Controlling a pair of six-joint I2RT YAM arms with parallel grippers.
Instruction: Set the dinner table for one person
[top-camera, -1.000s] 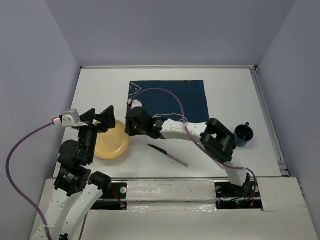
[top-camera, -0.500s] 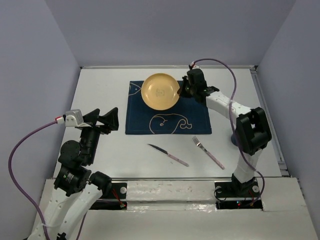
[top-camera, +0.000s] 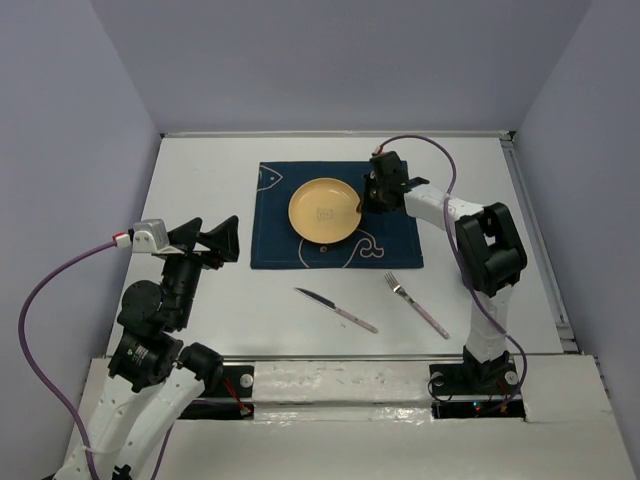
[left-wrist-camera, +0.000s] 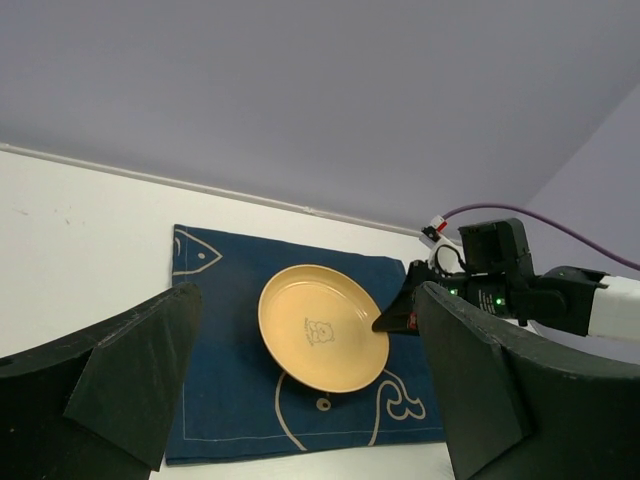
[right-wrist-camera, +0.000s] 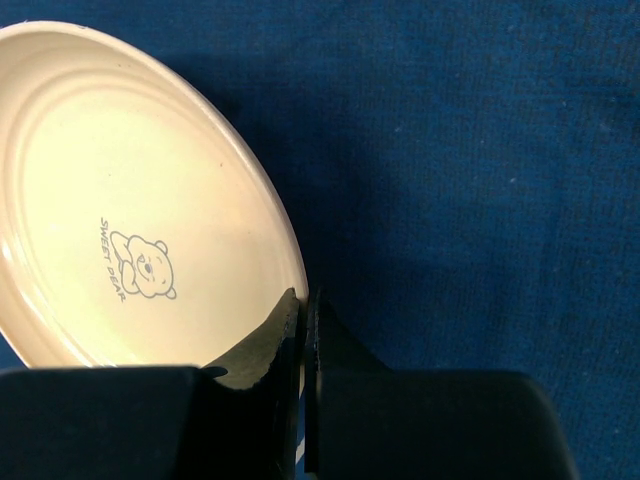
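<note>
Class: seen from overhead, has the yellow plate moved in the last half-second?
Yes. The yellow plate came toward the arms, from the far edge of the blue mat to its middle.

Plain lavender walls (top-camera: 330, 60) on 3 sides, matte, uniform; soft even light.

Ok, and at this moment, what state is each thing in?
plate: on the mat, right rim pinched.
mat: spread flat on the dinner table.
knife: lying loose, near side of the mat.
fork: lying loose, right of the knife.
right gripper: shut on the plate's rim.
left gripper: open, empty, off to the left.
</note>
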